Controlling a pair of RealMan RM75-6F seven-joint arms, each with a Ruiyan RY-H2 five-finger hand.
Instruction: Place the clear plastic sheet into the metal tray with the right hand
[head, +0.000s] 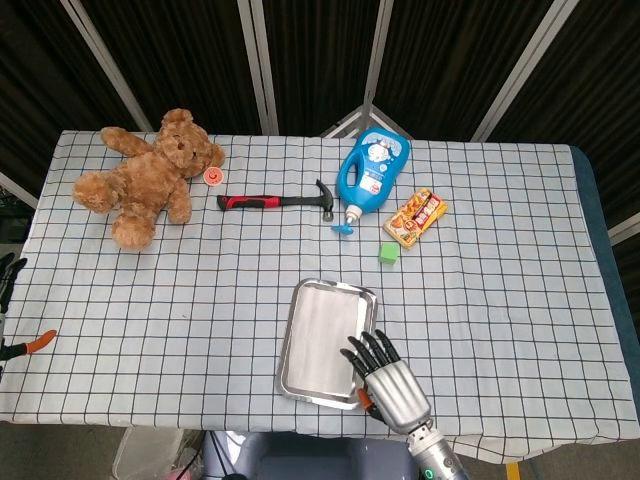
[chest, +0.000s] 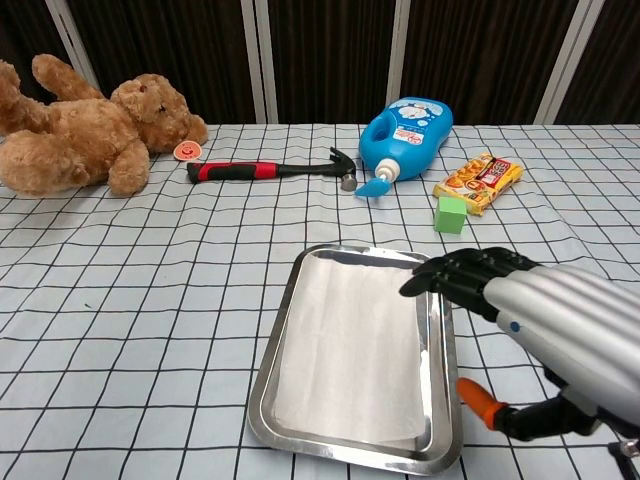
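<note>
The clear plastic sheet (chest: 352, 345) lies flat inside the rectangular shiny metal tray (chest: 281, 345), covering most of its floor. The tray sits near the front edge of the counter (head: 500, 300), which is covered in a white cloth with a black grid.

The right robot hand (chest: 545, 325), silver-backed with black fingers (chest: 455, 275), hovers over the tray's right rim with its fingers spread and nothing in its grasp; its orange-tipped thumb points toward the tray's near right corner.

The left robot hand (head: 8, 305) shows only at the far left edge of the head view, well apart from the tray, with dark fingers apart and holding nothing.

Beyond the tray stand a small green cube (chest: 451, 214), an orange snack packet (chest: 479, 181), and a blue detergent bottle lying on its side (chest: 405, 136). A hammer with a red and black handle (chest: 270, 169) lies further left, and a brown teddy bear (chest: 85, 135) sprawls at the far left corner.
</note>
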